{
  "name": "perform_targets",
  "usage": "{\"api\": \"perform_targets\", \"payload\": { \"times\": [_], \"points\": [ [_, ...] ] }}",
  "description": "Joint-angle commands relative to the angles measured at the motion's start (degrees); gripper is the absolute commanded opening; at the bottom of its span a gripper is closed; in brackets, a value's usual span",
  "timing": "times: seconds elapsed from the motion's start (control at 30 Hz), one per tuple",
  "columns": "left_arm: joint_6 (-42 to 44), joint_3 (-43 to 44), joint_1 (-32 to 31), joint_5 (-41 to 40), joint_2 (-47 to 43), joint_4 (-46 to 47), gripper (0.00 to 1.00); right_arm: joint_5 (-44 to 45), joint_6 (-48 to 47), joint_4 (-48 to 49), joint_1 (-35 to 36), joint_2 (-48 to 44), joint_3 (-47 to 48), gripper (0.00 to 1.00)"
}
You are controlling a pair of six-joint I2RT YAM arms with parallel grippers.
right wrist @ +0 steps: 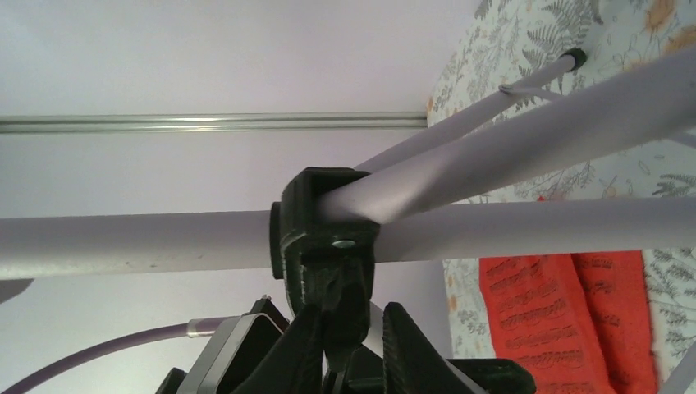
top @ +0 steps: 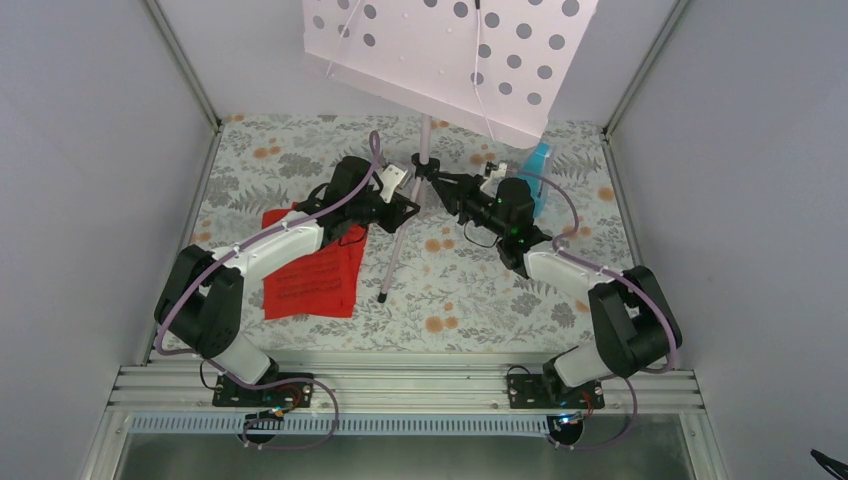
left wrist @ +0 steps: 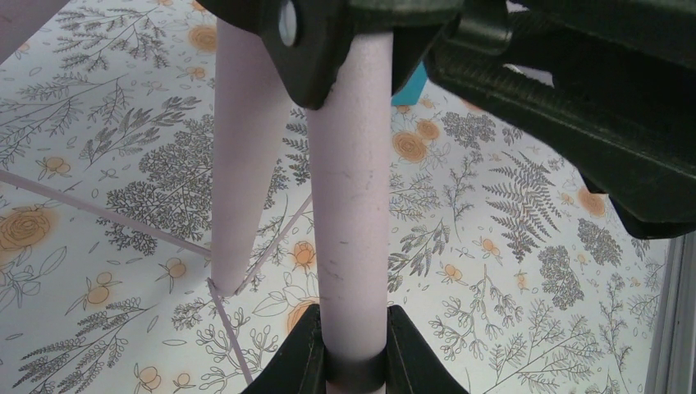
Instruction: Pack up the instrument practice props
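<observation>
Near the far edge, left gripper (left wrist: pixel 354 345) and right gripper (right wrist: pixel 345 324) clamp the music stand (top: pixel 450 60); uneven pulling could topple it.

Floral-print tablecloth (top: pixel 480 290) spread flat; grey enclosure walls (top: pixel 90 150) on three sides; aluminium rail (top: pixel 400 385) along near edge.

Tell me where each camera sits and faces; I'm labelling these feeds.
Top external: above and behind, looking down on left arm, right arm, music stand and red sheets.
Left wrist: on the left arm, facing right past the left gripper shut on the stand's pole.
Right wrist: on the right arm, facing left past the right gripper shut on the stand's black collar.
Shared: all show the stand; top and right wrist show the sheets.
</observation>
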Motion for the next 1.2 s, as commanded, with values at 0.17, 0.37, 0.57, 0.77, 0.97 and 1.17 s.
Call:
{"api": "perform_targets", "payload": {
  "times": [0.17, 0.37, 0.57, 0.77, 0.97, 1.17],
  "points": [
    [4.3, 1.2, 0.1, -1.9, -1.5, 0.3, 0.02, 6.3, -23.5, -2.7, -0.3, -3.9, 1.4, 0.08],
    [4.4, 1.3, 0.1, -1.6, -1.6, 0.2, 0.02, 7.5, -53.9, -10.1, 1.9, -5.6, 4.2, 0.07],
    [4.2, 1.4, 0.0, -1.3, -1.5, 0.2, 0.02, 12.5, -83.6, -15.1, 6.6, -8.6, 3.7, 0.08],
    [4.2, 1.4, 0.1, -1.2, -1.4, 0.1, 0.02, 28.4, -109.9, -19.9, 13.4, -8.0, 4.9, 0.11],
    [4.1, 1.4, 0.0, -1.0, -1.5, 0.1, 0.02, 47.4, -130.4, -17.2, 16.9, -3.6, 5.5, 0.11],
    [4.2, 1.4, 0.1, -1.3, -1.5, 0.1, 0.02, 40.8, -124.1, -13.6, 16.8, -12.2, 3.2, 0.34]
  ]
}}
